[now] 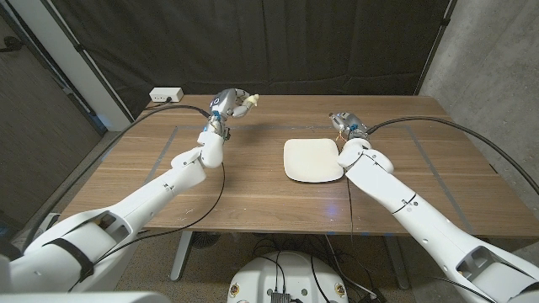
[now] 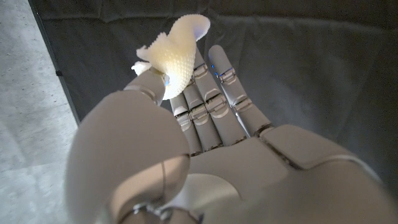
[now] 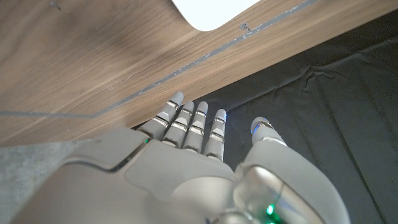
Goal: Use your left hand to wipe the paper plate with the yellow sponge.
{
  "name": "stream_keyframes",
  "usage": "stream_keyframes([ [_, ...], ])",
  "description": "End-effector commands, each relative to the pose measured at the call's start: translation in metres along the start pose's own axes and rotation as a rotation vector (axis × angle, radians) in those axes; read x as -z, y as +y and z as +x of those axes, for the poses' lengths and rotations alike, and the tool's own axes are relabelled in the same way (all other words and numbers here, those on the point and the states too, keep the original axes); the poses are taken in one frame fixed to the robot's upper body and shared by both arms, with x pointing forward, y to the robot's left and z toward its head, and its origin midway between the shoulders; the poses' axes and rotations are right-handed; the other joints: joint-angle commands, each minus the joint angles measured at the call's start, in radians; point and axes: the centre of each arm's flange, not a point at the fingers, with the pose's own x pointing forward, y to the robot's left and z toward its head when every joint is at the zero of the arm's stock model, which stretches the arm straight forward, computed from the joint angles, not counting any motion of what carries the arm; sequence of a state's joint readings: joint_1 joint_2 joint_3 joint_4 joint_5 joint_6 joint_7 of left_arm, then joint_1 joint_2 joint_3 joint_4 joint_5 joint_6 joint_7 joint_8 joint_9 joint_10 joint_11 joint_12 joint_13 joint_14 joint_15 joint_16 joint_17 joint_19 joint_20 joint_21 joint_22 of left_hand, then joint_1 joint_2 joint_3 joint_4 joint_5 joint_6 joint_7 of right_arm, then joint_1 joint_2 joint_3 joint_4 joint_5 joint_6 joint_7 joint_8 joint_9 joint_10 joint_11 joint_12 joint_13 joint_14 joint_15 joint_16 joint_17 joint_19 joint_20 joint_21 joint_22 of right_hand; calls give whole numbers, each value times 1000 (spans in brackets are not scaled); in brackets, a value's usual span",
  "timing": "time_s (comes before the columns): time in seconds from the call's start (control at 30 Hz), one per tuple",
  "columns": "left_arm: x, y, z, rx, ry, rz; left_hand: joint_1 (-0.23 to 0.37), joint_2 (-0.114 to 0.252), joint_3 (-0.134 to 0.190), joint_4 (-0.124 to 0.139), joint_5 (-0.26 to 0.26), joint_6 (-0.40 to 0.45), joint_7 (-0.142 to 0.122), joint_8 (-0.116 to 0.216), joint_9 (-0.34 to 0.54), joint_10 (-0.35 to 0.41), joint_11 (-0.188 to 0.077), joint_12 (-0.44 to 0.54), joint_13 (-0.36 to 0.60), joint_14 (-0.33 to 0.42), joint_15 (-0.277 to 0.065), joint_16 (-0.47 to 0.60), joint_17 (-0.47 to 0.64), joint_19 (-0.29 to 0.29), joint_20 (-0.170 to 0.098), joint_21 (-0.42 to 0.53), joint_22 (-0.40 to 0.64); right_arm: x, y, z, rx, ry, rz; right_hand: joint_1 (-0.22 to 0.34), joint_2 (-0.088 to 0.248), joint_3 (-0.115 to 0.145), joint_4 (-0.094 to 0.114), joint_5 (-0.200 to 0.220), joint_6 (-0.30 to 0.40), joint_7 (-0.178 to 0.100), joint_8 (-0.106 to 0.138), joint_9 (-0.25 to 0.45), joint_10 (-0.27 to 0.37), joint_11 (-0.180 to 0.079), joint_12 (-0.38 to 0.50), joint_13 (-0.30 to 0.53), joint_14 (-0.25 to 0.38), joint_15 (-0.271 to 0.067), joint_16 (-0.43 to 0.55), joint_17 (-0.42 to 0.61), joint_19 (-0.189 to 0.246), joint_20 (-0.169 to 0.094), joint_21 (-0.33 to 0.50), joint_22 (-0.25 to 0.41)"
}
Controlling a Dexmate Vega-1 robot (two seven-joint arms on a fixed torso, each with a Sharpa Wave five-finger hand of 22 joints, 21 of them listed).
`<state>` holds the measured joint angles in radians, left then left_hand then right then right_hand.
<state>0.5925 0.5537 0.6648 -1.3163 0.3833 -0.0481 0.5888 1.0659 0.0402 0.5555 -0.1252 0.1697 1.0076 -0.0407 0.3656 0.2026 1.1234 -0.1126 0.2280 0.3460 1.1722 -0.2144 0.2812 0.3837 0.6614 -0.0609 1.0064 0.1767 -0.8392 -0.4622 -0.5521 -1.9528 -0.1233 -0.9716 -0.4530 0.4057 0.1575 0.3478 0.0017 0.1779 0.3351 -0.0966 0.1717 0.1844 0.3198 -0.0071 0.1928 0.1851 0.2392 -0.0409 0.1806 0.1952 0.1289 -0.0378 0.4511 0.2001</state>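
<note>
Your left hand is raised above the tabletop, well to the left of the plate and toward the far edge. Fingers and thumb pinch the sponge; it sticks out from the fingertips on the plate side. In the left wrist view the left hand shows its palm, the fingers long and close together, thumb pressed in against them with the sponge caught between. Sponge looks pale yellow, netted texture, crumpled and folded, dark curtain behind it. Sponge is off the tabletop and not touching the plate.

The plate lies flat near the tabletop's middle: pale, squarish, rounded corners.

Your right hand sits just beside the plate's far right corner, low over the tabletop; whether it touches the plate or the wood you cannot tell from the head view. In the right wrist view the right hand has fingers straight and side by side, thumb set a little apart, nothing held. A corner of the plate shows beyond them on the wood, and a thin taped line runs across the tabletop between fingers and plate.

A white power strip sits at the far left corner, well away from the plate, with a black cable trailing toward the left arm.
</note>
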Motion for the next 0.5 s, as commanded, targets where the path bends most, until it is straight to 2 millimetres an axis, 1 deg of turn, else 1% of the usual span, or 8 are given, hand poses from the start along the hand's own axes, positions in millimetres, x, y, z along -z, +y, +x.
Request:
stream_keyframes([
  [0.03,10,-1,5,170,135,-2,19,19,12,1,2,27,38,-2,4,27,-18,1,4,11,-5,-1,0,10,-69,9,1,15,-2,-3,-6,-67,257,-14,-4,3,6,7,-12,5,3,2,-6,8,-1,2,-9,-19,-2,-1,-7,10,-6,1],
  [0.1,10,-2,5,191,145,23,20,20,14,1,2,26,41,-4,5,23,-14,0,5,10,-5,-3,-1,12,-66,11,1,17,-2,-3,-4,-70,277,-16,-3,3,7,7,-16,7,3,2,-10,10,-2,2,-11,-18,-2,-2,-12,13,-8,1],
  [0.13,10,-2,6,209,147,24,20,20,16,1,1,23,48,-6,5,22,-14,-2,4,9,-4,-4,-1,14,-64,12,0,17,-2,-3,-4,-70,288,-17,-4,3,7,8,-18,8,3,2,-12,13,-2,2,-14,-16,-3,-2,-12,13,-8,1],
  [0.5,14,-5,13,343,176,102,19,25,24,3,2,4,54,-17,10,8,-6,-9,3,-1,-2,-11,-5,19,-55,15,-1,27,1,-3,-4,-98,415,-23,-5,5,8,10,-40,15,2,2,-30,17,-4,2,-29,-6,-4,-5,-25,23,-13,1],
])
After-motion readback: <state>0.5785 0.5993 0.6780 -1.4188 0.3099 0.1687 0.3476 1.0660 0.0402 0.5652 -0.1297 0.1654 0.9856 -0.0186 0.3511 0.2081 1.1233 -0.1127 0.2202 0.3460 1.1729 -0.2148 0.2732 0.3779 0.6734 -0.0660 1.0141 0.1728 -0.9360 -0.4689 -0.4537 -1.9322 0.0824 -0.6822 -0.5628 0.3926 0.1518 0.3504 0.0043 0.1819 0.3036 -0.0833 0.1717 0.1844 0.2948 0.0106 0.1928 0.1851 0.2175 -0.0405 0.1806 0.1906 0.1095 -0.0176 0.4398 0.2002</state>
